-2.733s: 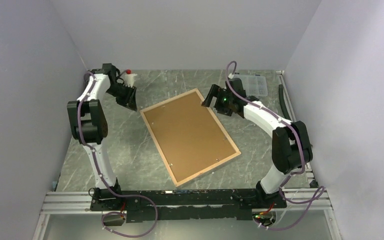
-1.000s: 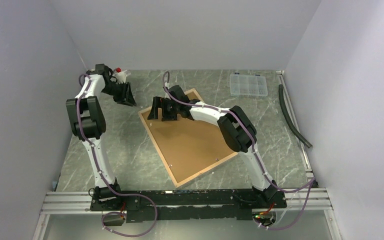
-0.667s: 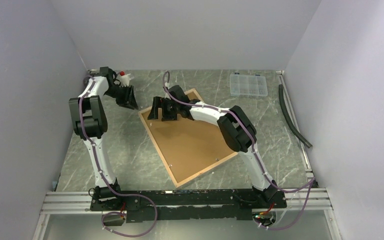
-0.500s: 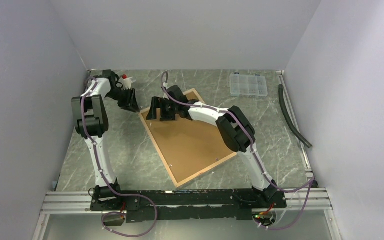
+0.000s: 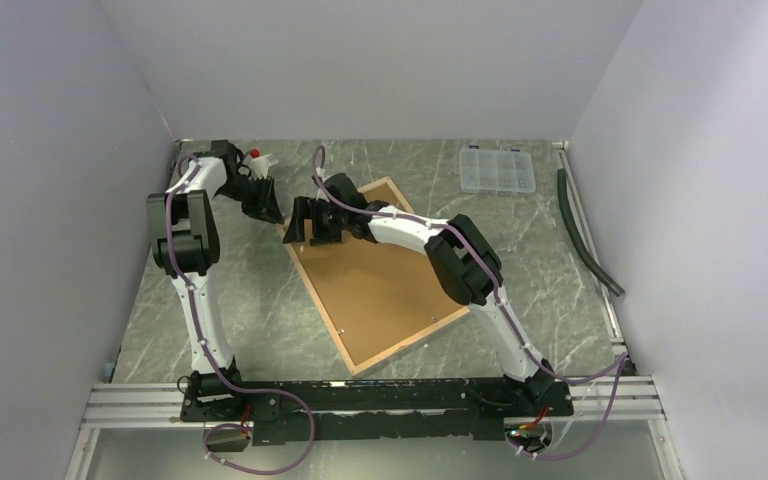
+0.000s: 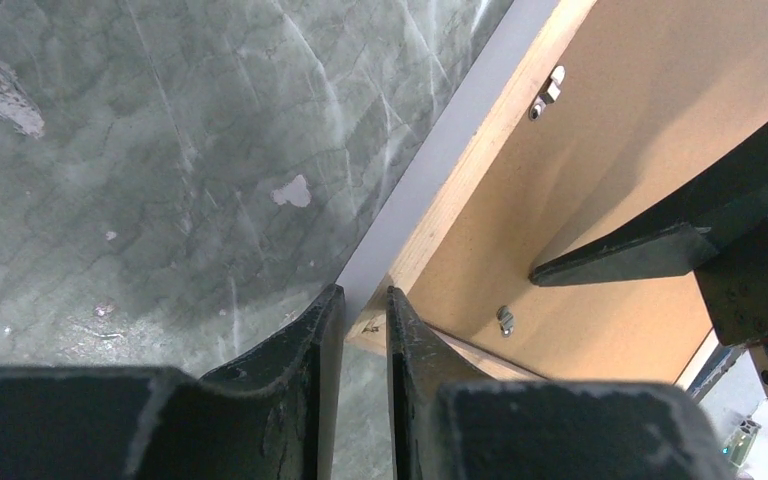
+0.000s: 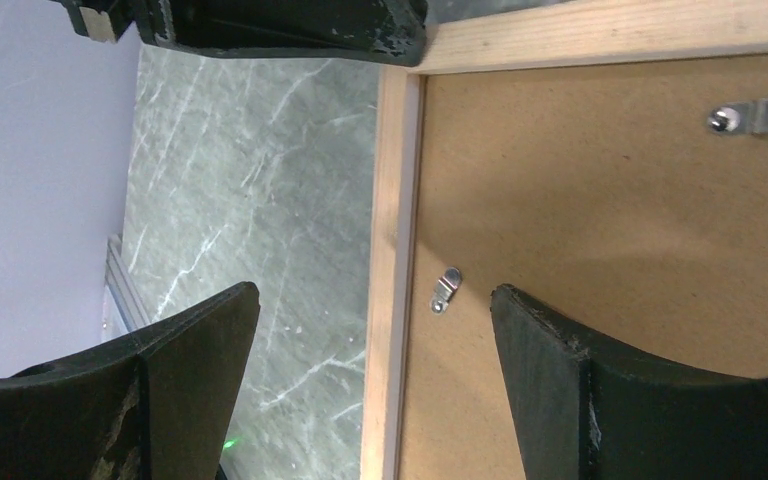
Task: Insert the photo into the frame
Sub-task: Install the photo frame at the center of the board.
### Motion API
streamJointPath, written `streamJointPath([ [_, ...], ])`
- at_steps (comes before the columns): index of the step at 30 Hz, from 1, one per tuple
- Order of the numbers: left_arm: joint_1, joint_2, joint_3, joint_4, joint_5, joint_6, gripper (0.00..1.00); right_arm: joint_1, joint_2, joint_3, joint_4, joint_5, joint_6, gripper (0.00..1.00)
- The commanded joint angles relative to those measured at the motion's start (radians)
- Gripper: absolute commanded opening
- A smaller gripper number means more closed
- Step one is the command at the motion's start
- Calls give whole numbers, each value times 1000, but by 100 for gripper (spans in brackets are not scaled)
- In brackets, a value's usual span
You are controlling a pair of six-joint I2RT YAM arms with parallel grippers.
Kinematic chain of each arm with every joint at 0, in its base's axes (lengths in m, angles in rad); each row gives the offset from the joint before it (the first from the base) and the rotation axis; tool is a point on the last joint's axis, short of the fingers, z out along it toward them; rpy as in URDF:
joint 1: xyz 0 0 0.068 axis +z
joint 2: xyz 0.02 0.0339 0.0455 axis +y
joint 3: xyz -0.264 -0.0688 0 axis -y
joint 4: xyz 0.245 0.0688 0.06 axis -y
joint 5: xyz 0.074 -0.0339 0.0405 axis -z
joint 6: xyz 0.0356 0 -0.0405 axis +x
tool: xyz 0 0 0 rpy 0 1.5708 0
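The frame [image 5: 317, 306] lies face down on the table, its light wood back up, with a brown backing panel [image 5: 380, 290] set in it. The photo is hidden. My left gripper [image 5: 270, 205] is at the frame's far-left corner. In the left wrist view its jaws [image 6: 358, 300] stand narrow, pinching the corner tip of the wooden rail [image 6: 480, 150]. My right gripper [image 5: 310, 222] hovers just inside that corner, open wide. In the right wrist view it [image 7: 375, 292] straddles the rail [image 7: 390, 200] and a small metal turn clip [image 7: 447, 290].
A clear plastic compartment box [image 5: 497, 170] sits at the back right. A black hose [image 5: 585, 235] runs along the right wall. A white piece with a red cap [image 5: 258, 157] is part of the left gripper. Walls close in on three sides.
The right arm has swung from the frame's far-right corner over to its far-left corner. The left gripper has come down onto that corner and narrowed its jaws.
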Motion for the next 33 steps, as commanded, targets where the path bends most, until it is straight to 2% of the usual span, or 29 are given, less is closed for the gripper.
streamJointPath([
  [1,-20,3,-46,-6,-19,23,23,12,51,50,-10,-26,10,90],
  [33,-22,4,-61,2,-7,34,19,47,52,24,13,-96,84,86],
])
